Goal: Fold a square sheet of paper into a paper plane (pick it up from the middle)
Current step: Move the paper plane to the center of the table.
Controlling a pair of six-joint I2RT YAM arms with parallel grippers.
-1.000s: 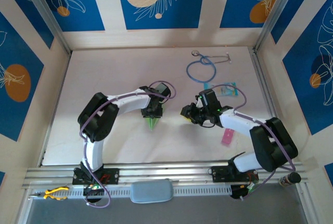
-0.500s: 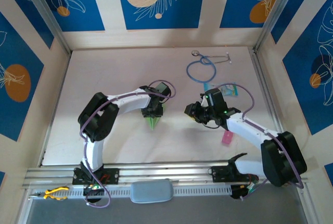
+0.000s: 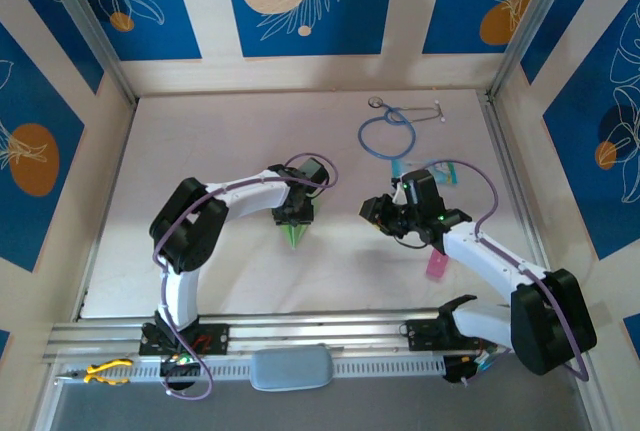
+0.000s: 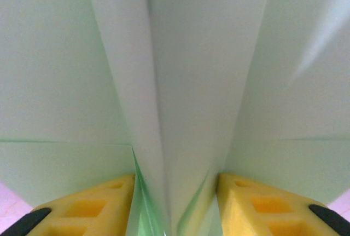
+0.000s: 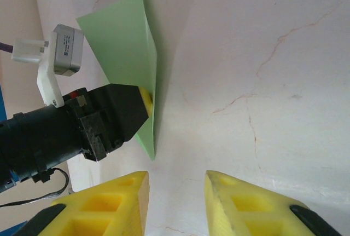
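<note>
left gripper (image 4: 175,184), jaws part open astride the centre fold of the paper plane (image 3: 292,237), near the middle of the counter (image 3: 220,151), tip pointing to the near edge. right gripper (image 5: 176,180) sits just beside it, jaws released, grasping nothing, a strip of counter between them. behind the right wrist: a teal-and-white card (image 3: 443,172), print too small to read, then a blue stethoscope (image 3: 388,133). pink strip (image 3: 437,266) hugs the right forearm.

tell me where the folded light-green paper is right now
In the top view the folded light-green paper is near mid-table, between the left gripper's part-open fingers, with the right gripper off to its right.
</note>
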